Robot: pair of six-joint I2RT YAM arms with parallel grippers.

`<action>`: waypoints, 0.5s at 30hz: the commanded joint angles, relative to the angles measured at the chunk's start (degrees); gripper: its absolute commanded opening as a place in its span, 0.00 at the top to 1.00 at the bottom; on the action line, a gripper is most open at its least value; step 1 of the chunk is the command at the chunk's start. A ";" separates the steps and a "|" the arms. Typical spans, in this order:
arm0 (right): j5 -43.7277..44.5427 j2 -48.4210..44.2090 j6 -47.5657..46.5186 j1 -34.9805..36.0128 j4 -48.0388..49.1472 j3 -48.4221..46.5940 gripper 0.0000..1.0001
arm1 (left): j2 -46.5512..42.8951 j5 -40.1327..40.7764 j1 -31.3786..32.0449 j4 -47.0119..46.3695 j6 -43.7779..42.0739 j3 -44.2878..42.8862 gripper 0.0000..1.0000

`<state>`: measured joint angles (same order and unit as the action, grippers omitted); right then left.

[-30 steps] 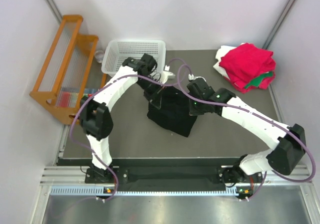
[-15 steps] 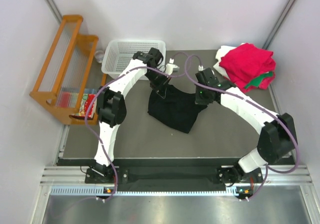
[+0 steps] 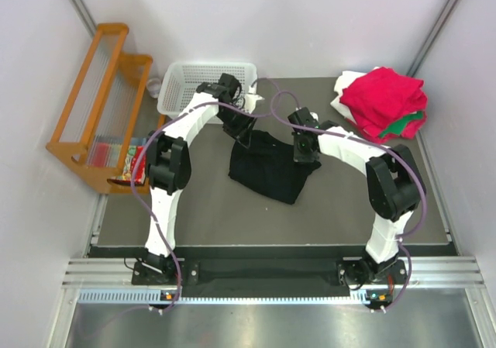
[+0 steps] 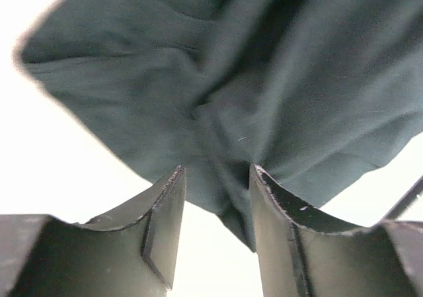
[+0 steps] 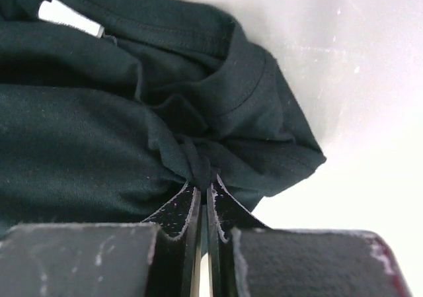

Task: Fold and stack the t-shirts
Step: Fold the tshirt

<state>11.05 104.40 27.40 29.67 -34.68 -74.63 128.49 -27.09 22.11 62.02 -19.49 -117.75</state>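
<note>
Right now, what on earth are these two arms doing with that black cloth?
Two robot arms are working on a black t-shirt that lies bunched in the middle of the table. The right gripper is pinched shut on a fold of it; the left gripper has its jaws apart, with nothing between them, above the cloth. A pile of folded shirts, red on top, sits at the far right corner.

Left arm [image 3: 166, 168] stretched far forward from its base, wrist turned inward toward the middle, left gripper [image 4: 215, 172] with fingers parted, right arm [image 3: 392, 187] bent sharply at the elbow, forearm reaching leftward, right gripper [image 5: 203, 188] clamped tight on a pinch of the black t-shirt [image 5: 86, 131]
</note>
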 commanded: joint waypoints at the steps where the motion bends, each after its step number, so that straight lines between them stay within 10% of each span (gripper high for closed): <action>1: 3.27 0.19 -0.94 -1.02 1.80 -2.63 1.00 | 0.45 2.30 -1.89 -5.50 3.48 -2.13 0.49; 5: 6.17 1.07 -1.47 -2.24 -0.64 -4.38 0.89 | -1.74 4.33 -2.94 -8.14 6.30 -1.60 0.29; 11: 10.65 -1.38 -2.00 -3.21 -6.10 -10.43 0.17 | -11.47 0.91 -6.54 -8.40 7.71 1.46 0.18; 15: 13.82 -4.72 -2.35 -3.57 -10.75 -16.67 0.09 | -22.03 -1.29 -11.29 -10.69 8.85 7.35 0.15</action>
<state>19.35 105.41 25.50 26.74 -40.84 -83.40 121.56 -24.93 15.84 54.94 -12.71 -113.43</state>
